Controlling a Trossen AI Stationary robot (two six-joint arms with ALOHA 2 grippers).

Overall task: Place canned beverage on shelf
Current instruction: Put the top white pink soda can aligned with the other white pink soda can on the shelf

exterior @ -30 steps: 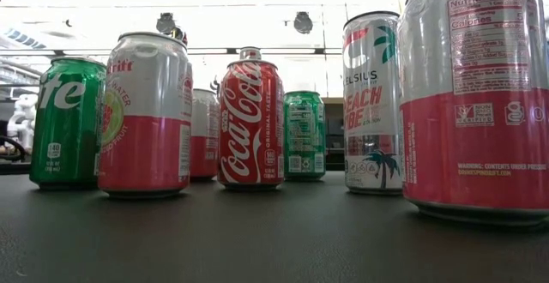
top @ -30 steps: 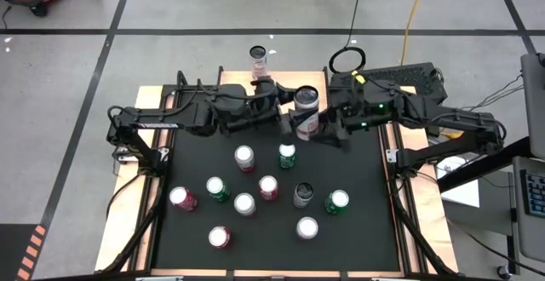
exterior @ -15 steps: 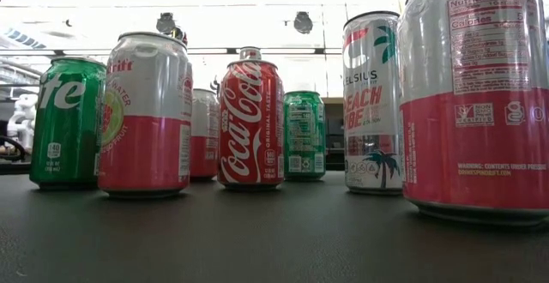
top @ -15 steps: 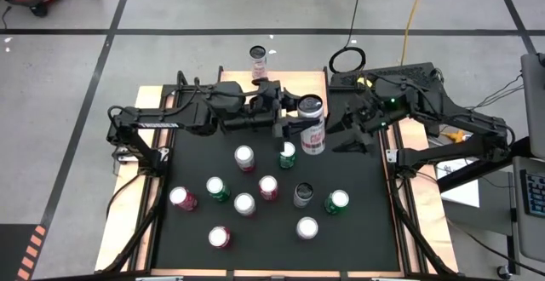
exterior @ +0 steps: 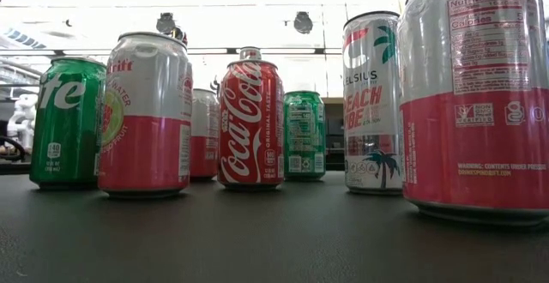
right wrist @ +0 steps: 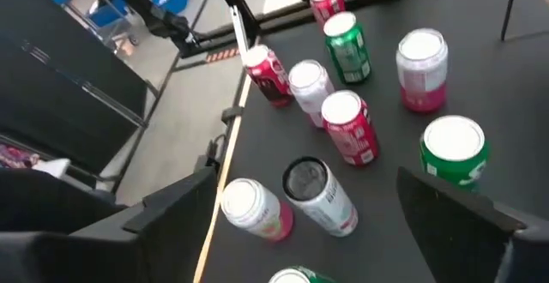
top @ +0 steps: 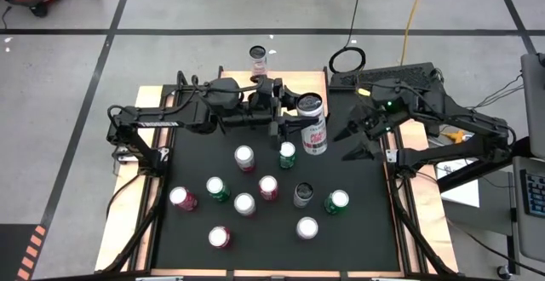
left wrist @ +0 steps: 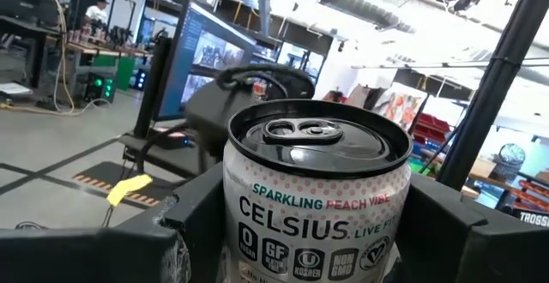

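A white Celsius can (top: 312, 128) hangs above the black mat near its far edge, with my left gripper (top: 294, 126) shut on it; the left wrist view shows the can (left wrist: 317, 206) with its top up. My right gripper (top: 353, 141) stands open to the right of the can, apart from it and above the mat; its wrist view (right wrist: 306, 180) looks down on loose cans. The shelf (top: 232, 76), a small light-wood board, sits at the table's far edge, partly behind my left arm. One can (top: 258, 57) stands on it. My left gripper pinches the Celsius can's side wall (left wrist: 236, 223) between its two fingers (left wrist: 193, 219), one on each side, below the rim. The fingers come about level from the table's left. The can is lifted clear of the mat, its top tipped toward the far edge.
Several cans stand on the black mat (top: 358, 230) below and nearer: red, green, pink and white ones, among them a Coca-Cola can (exterior: 250, 120) and a green can (top: 288, 154) just under the held one. Wooden strips run along the table's sides.
My right gripper has drawn back from the Celsius can toward the table's right edge and tipped downward, staying open. My left gripper has kept its place but turned a little at the wrist, and the can has turned with it.
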